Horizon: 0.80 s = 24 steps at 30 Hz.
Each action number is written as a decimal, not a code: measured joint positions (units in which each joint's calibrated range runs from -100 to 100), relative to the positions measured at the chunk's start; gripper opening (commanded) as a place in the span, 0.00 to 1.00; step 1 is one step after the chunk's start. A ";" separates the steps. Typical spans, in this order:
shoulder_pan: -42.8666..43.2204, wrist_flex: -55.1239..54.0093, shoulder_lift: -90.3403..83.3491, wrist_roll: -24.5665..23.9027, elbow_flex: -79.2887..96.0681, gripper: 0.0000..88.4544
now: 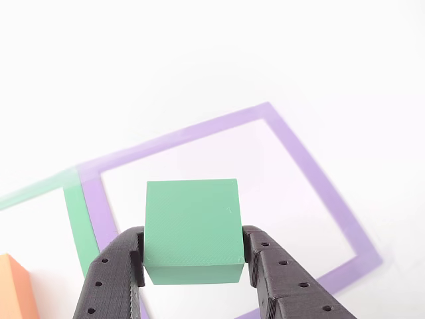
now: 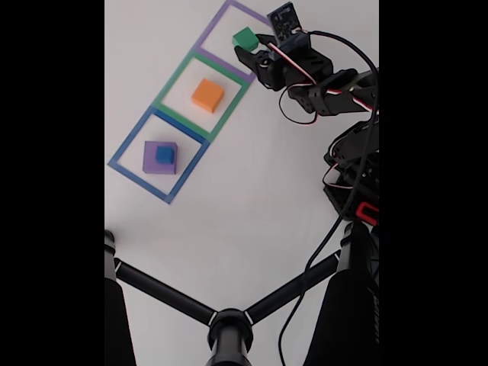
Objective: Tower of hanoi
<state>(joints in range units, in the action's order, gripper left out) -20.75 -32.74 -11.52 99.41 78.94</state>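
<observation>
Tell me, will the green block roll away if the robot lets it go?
Probably not: the green block has flat faces and square edges, so it should sit still. It looks stiff, keeping its shape between the gripper fingers. Its matte plastic probably isn't very slippery.

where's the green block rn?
The green block is clamped in the end effector over the purple outline at the top of the fixed view, one square beyond the orange block; the other view shows it gripped on both sides.
</observation>
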 measured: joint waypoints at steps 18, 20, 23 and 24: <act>0.49 -9.95 10.89 0.20 -0.17 0.08; 0.49 -10.27 11.82 0.39 -0.52 0.08; 0.49 -10.35 12.41 0.39 -1.13 0.08; 0.49 -10.43 12.92 0.39 -1.31 0.08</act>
<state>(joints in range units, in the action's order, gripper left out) -20.26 -43.18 1.39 99.80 77.63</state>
